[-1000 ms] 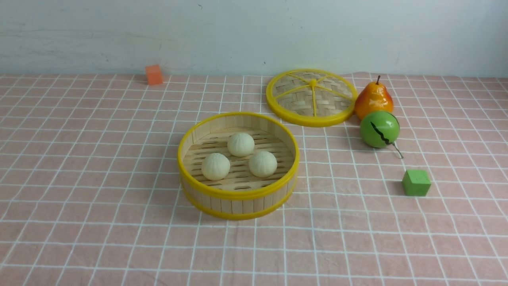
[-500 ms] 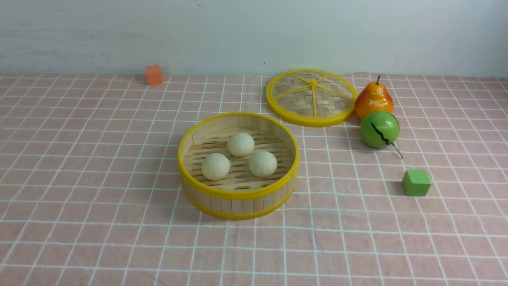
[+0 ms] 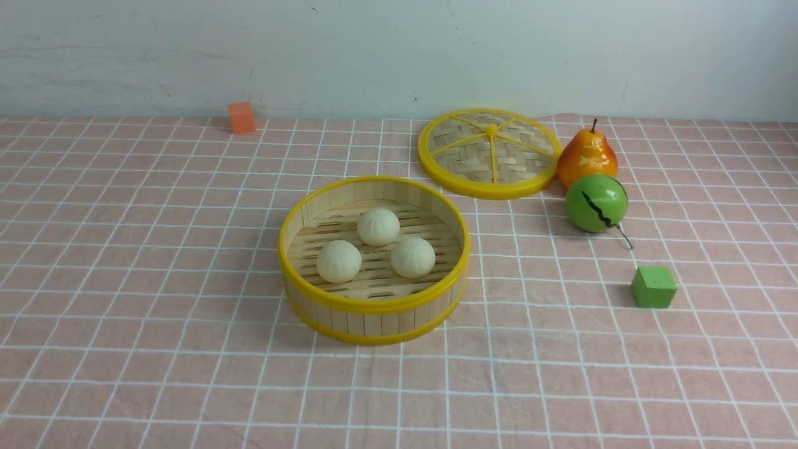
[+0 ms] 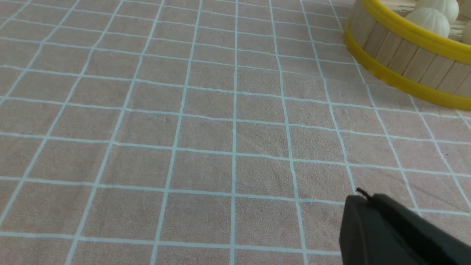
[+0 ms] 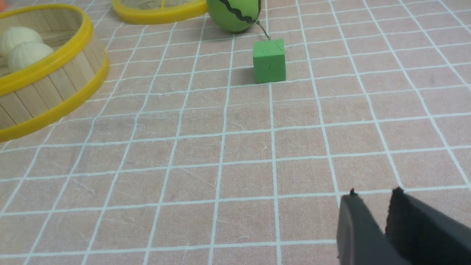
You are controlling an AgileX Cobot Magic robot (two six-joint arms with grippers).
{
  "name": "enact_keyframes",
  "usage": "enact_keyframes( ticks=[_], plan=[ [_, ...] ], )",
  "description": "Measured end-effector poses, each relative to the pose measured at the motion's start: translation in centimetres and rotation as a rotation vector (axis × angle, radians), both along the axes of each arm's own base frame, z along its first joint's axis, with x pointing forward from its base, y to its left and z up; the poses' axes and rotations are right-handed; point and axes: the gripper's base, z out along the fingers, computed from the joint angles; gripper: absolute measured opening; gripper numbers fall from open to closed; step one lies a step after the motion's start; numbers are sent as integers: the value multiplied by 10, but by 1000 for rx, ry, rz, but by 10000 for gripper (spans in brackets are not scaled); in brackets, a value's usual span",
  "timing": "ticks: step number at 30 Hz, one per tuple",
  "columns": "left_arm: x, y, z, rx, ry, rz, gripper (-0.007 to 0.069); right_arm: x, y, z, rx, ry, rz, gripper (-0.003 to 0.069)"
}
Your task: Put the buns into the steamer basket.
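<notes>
Pink checked cloth (image 3: 156, 262) unchanged, buns (image 3: 377, 226) stay in steamer basket (image 3: 374, 304)

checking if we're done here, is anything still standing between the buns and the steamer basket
Nothing visible does. All three buns already lie on the slotted floor inside the steamer basket; its lid lies apart on the cloth.

The counter (image 3: 156, 262) wears a pink cloth with a white grid. Directly on it, the steamer basket (image 3: 374, 308) sits at centre frame, the woven lid (image 3: 489, 153) up and to its right, touching a pear (image 3: 586, 157), with a green ball (image 3: 596, 202) just below the pear. A green cube (image 3: 653, 287) lies at right and an orange cube (image 3: 242, 117) at upper left.
</notes>
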Motion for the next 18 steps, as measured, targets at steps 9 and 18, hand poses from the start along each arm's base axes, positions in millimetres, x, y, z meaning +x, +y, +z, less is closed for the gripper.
enact_keyframes(
  ticks=[9,18],
  plan=[
    [0,0,0,0,0,0,-11,0,0,0,0,0,0,148],
    [0,0,0,0,0,0,-3,0,0,0,0,0,0,162]
  ],
)
